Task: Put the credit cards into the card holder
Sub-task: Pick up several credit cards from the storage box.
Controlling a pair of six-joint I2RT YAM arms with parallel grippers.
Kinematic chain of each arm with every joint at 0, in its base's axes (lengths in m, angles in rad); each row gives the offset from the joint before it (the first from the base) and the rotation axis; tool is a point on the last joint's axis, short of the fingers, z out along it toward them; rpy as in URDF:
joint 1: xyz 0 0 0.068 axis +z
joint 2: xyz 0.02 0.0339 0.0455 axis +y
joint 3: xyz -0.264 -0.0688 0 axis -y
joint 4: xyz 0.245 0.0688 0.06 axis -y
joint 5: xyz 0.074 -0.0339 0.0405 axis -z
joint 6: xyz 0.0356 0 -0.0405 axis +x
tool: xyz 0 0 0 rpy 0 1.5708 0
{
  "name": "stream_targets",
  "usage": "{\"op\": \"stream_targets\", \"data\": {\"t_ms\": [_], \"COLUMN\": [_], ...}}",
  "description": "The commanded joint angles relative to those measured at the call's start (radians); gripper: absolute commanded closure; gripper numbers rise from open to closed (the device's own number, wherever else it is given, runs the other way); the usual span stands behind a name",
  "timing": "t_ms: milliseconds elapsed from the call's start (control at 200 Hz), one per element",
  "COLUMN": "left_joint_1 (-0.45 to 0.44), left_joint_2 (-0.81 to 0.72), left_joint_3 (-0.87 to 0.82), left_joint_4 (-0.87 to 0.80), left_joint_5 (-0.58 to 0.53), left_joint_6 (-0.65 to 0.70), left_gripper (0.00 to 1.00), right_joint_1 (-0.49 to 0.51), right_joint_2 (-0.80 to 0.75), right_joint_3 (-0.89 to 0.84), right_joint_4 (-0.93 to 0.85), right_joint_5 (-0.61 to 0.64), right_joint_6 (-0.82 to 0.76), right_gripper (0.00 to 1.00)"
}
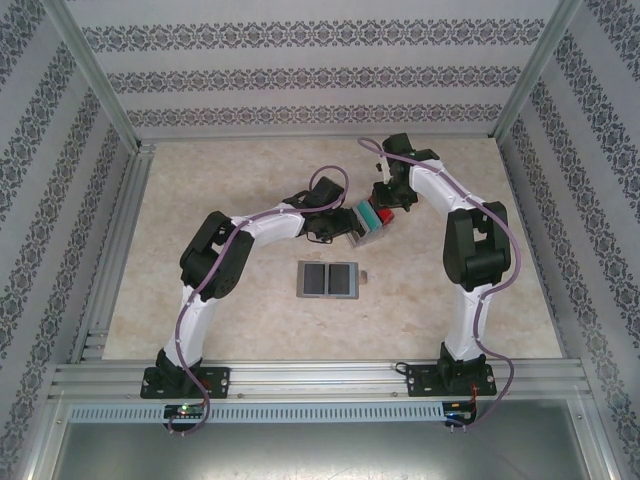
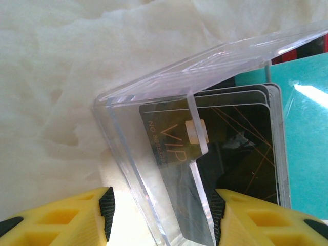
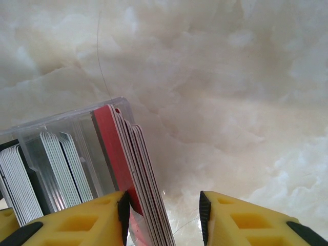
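Note:
The grey card holder (image 1: 328, 279) lies open and flat on the table. Behind it my left gripper (image 1: 350, 228) (image 2: 163, 210) is shut on a clear plastic box (image 2: 133, 138) with its lid raised. Inside the box lie dark credit cards marked VIP (image 2: 230, 148), with a teal card (image 2: 307, 128) beside them. My right gripper (image 1: 383, 205) (image 3: 164, 210) stands open astride a stack of red credit cards (image 3: 110, 143) on edge in the box (image 3: 77, 128). Its left pad touches the stack and its right pad is well apart. Pale cards (image 3: 51, 169) fill the neighbouring compartments.
A small object (image 1: 366, 273) lies just right of the card holder. Aluminium rails (image 1: 120, 250) border the marble table, and patterned walls rise behind and at both sides. Both arms meet over the box at the table's middle back.

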Motion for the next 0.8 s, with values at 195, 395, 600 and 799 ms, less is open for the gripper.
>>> {"op": "stream_targets", "data": {"t_ms": [195, 395, 600, 799], "left_joint_1": [0.001, 0.001, 0.001, 0.001], "left_joint_2": [-0.003, 0.001, 0.003, 0.004], "left_joint_3": [-0.033, -0.032, -0.041, -0.035], "left_joint_4": [-0.066, -0.069, -0.061, -0.065], "left_joint_5": [0.005, 0.007, 0.012, 0.015], "left_joint_6": [-0.001, 0.0, -0.008, -0.007], "left_gripper": [0.46, 0.46, 0.46, 0.46], "right_joint_1": [0.002, 0.005, 0.004, 0.004], "right_joint_2": [-0.05, -0.039, -0.023, -0.029], "right_joint_3": [0.017, 0.018, 0.018, 0.018], "right_joint_4": [-0.015, -0.017, -0.02, -0.018], "right_joint_5": [0.049, 0.021, 0.029, 0.026], "right_joint_6": [-0.02, -0.022, -0.018, -0.017], "right_gripper": [0.6, 0.63, 0.66, 0.74]}}
